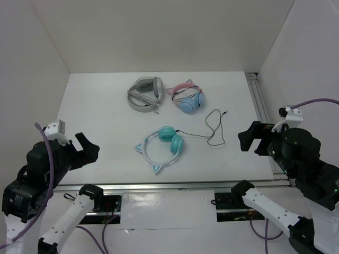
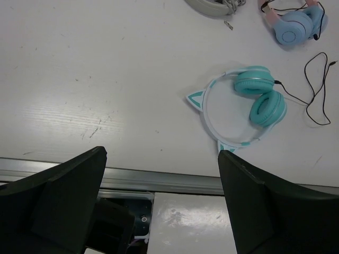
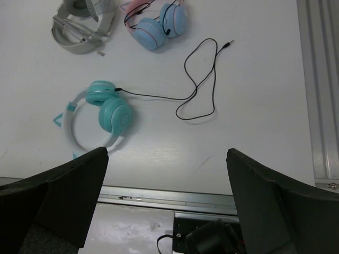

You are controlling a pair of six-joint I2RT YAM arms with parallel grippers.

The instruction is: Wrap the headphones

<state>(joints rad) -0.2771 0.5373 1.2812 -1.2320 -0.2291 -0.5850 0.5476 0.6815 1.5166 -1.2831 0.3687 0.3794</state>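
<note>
The teal headphones point(image 1: 164, 144) lie flat on the white table near its front middle, cups folded together, pale headband with two cat ears curving to the front left. Their thin black cable point(image 1: 214, 127) snakes loose to the right, its plug at the far end. They also show in the left wrist view point(image 2: 249, 108) and the right wrist view point(image 3: 103, 114). My left gripper point(image 1: 87, 149) is open and empty, raised over the table's front left edge. My right gripper point(image 1: 249, 138) is open and empty, raised at the front right, near the cable.
Grey headphones point(image 1: 144, 93) and pink-banded cat-ear headphones with light-blue cups point(image 1: 188, 98) lie at the back middle. A metal rail point(image 1: 260, 100) runs along the table's right side and another along the front edge point(image 1: 169, 185). White walls enclose three sides.
</note>
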